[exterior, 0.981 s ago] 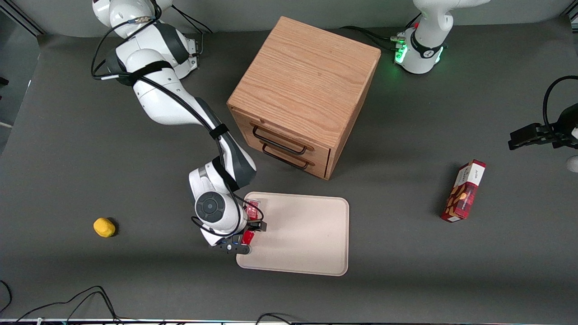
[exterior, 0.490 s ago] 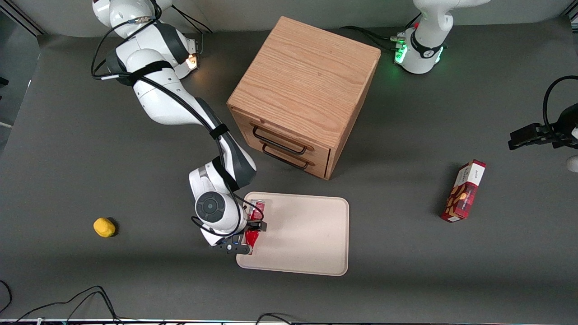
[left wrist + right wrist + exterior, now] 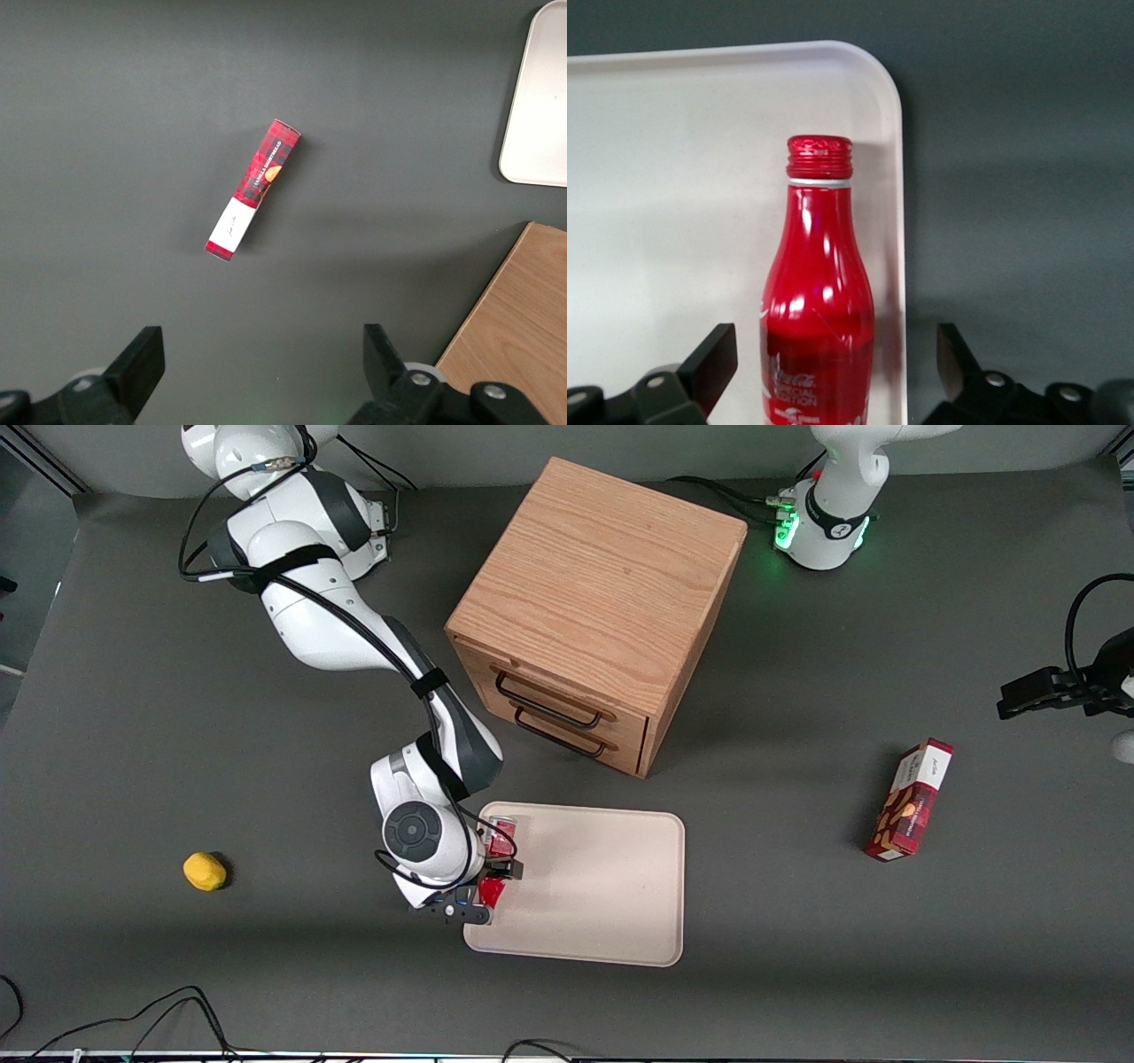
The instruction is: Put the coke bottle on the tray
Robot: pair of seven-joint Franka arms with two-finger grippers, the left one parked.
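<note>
- From the front camera I see the gripper (image 3: pixel 493 879) low over the tray (image 3: pixel 602 886), at the tray's edge toward the working arm's end of the table.
- The coke bottle (image 3: pixel 493 888) shows as a patch of red under the wrist, lying on the tray close to that edge.
- On my wrist feed the coke bottle (image 3: pixel 818 301) lies flat on the tray (image 3: pixel 682 186), its red cap pointing at a rounded corner and its body running just beside the low rim.
- The gripper (image 3: pixel 833 363) stands spread wide, a dark finger (image 3: pixel 709 359) on each side of the bottle with clear space between each finger and the red body, so I hold nothing.
- The wooden drawer cabinet (image 3: pixel 598 611) sits farther from the front camera than the tray.
- A yellow lemon-like object (image 3: pixel 205 871) rests toward the working arm's end of the table.
- The red snack box (image 3: pixel 911 800) lies toward the parked arm's end.
</note>
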